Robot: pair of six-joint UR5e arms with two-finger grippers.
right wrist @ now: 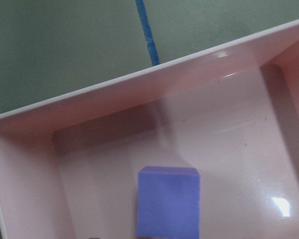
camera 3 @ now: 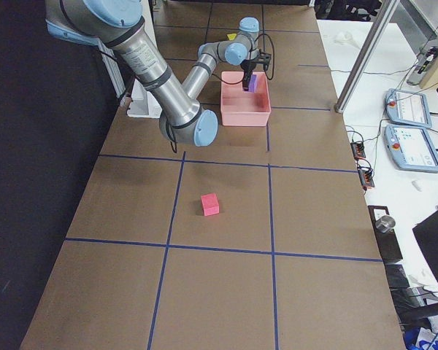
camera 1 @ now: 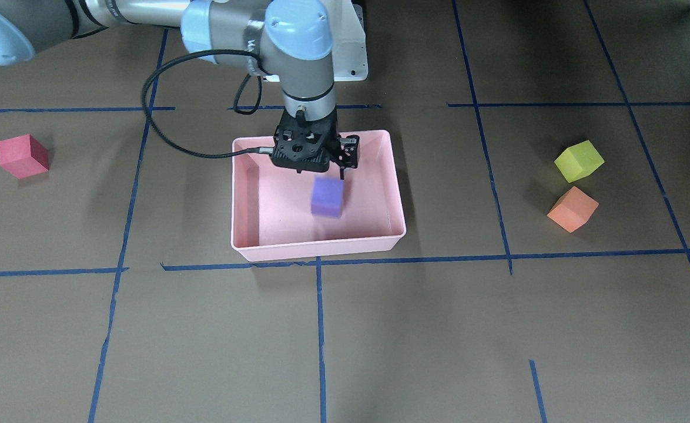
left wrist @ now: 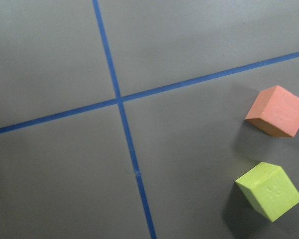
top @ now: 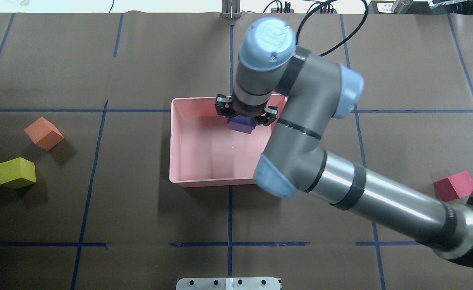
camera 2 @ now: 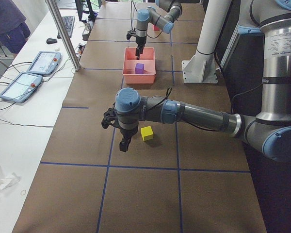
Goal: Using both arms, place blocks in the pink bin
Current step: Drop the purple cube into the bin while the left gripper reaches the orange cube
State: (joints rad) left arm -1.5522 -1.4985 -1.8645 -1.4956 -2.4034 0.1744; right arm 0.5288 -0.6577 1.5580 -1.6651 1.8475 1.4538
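one block down: the purple block (camera 1: 327,198) lies in the pink bin (camera 1: 321,244), beneath the right claw (top: 246,116), spread wide. the left claw (camera 2: 122,141) is wide too; next it likely needs lowering onto the yellow-green block (left wrist: 269,191).

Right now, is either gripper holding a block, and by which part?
Nothing is held. The right gripper is open above the purple block, which is free inside the pink bin. The left gripper grips no block either.
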